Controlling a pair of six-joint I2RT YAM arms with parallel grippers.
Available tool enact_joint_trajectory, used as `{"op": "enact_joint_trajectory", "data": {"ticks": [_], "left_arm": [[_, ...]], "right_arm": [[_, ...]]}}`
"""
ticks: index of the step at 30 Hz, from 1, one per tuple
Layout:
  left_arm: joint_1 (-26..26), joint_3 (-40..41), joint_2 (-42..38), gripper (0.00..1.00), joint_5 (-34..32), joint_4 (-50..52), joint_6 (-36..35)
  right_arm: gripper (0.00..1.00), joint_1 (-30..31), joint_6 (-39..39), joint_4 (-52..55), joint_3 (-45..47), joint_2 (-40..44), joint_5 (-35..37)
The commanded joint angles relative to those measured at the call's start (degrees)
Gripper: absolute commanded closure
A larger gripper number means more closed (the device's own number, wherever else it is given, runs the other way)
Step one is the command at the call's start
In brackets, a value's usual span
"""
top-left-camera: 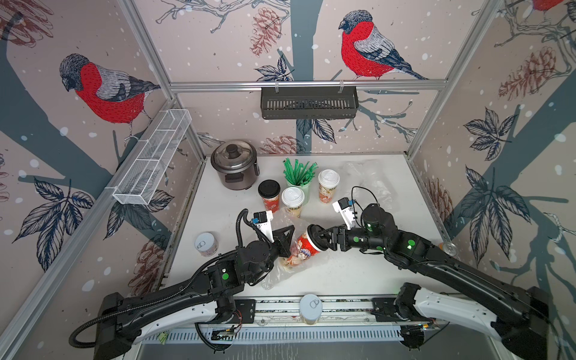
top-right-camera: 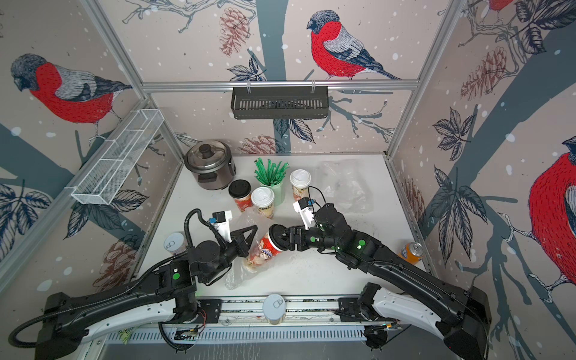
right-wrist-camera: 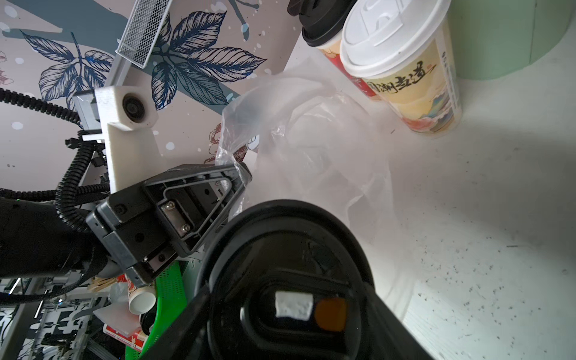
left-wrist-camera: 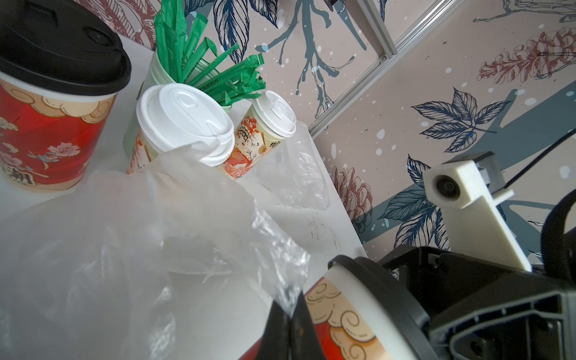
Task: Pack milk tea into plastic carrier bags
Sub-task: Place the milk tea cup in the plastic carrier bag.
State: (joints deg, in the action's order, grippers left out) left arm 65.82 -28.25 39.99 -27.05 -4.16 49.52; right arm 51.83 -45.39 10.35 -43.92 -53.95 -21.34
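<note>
At the tabletop's (top-left-camera: 343,277) middle, the left pincer (top-left-camera: 292,230) is clenched on the bag's (left-wrist-camera: 140,224) rim, lifting its mouth open. This lets the right pincer (top-left-camera: 319,238), grasping the black-lidded cup (top-left-camera: 304,249) by its lid, feed it in tilted, bottom first. Three other cups (top-left-camera: 293,201) stand behind.

The black arms (top-left-camera: 436,260) had white base shells (top-left-camera: 452,307) and green joint dots (top-left-camera: 225,276), a ribbed black hose (top-left-camera: 238,229) ran along the left arm (top-left-camera: 174,290), and silver screws (right-wrist-camera: 170,204) marked the triangular left end effector (right-wrist-camera: 244,173).

Rice cooker (top-left-camera: 234,165) stands near straw cup (top-left-camera: 304,188) — both upright.
</note>
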Motion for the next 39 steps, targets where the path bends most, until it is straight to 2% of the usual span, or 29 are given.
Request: {"op": "enact_joint_trajectory", "data": {"ticks": [1,10,27,39], "left_arm": [[0.26,0.26,-0.03,1.00,-1.43,-5.27,0.63],[0.70,1.53,0.54,1.00,-1.41,-10.23,1.01],[1.16,3.98,-0.61,1.00,-2.75,-17.03,2.95],[1.29,4.61,-1.58,1.00,-5.09,-17.44,3.93]], "right_arm": [[0.32,0.29,-3.03,-7.17,1.05,0.03,-0.61],[0.30,1.49,-3.93,-10.96,2.18,-3.70,-1.86],[0.30,5.26,-5.47,-19.71,3.65,-10.21,1.00],[0.30,6.68,-9.02,-27.10,7.04,-6.81,6.82]]}}
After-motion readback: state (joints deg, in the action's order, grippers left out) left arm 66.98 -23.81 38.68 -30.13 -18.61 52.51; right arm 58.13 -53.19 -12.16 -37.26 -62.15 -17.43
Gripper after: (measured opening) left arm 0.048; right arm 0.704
